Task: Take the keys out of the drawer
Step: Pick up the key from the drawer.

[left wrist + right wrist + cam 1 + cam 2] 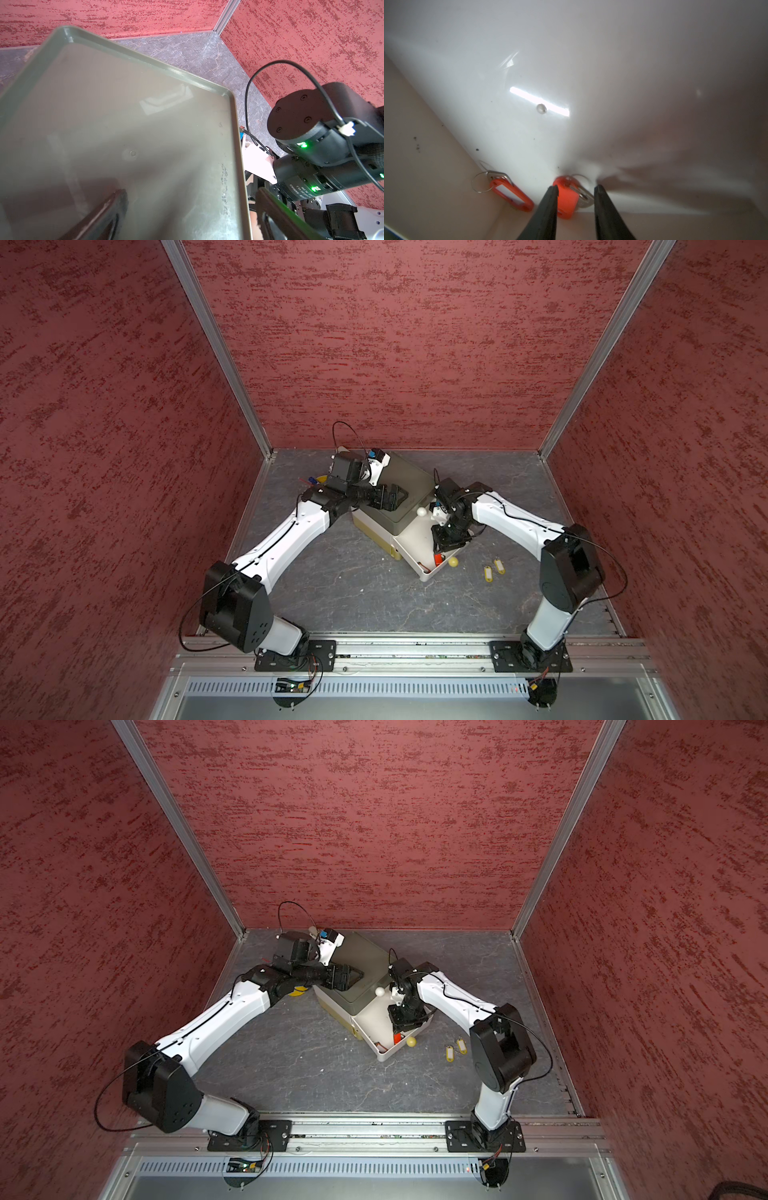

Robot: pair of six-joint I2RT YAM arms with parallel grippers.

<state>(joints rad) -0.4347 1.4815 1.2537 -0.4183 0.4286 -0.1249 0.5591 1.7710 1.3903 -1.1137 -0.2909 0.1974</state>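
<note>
The white drawer (pixel 426 576) stands pulled out of a small cabinet with a grey-green top (pixel 409 481). My right gripper (pixel 576 188) reaches down into the drawer, its jaws open and straddling a red-tagged key (pixel 566 199); one finger is against the tag, the other is right at the metal key. A second red-tagged key (pixel 510 194) lies beside it by the drawer wall. Two yellow-tagged keys (pixel 487 573) (pixel 499 565) lie on the table to the right of the drawer. My left gripper (pixel 191 192) is wide open on the cabinet top (pixel 124 104), holding nothing.
A yellowish knob (pixel 453 561) sticks out of the drawer front, and a white knob (pixel 421 512) shows above it at the cabinet edge. Pens and a yellow item (pixel 318 480) lie behind the left arm. Red walls enclose the grey table on three sides.
</note>
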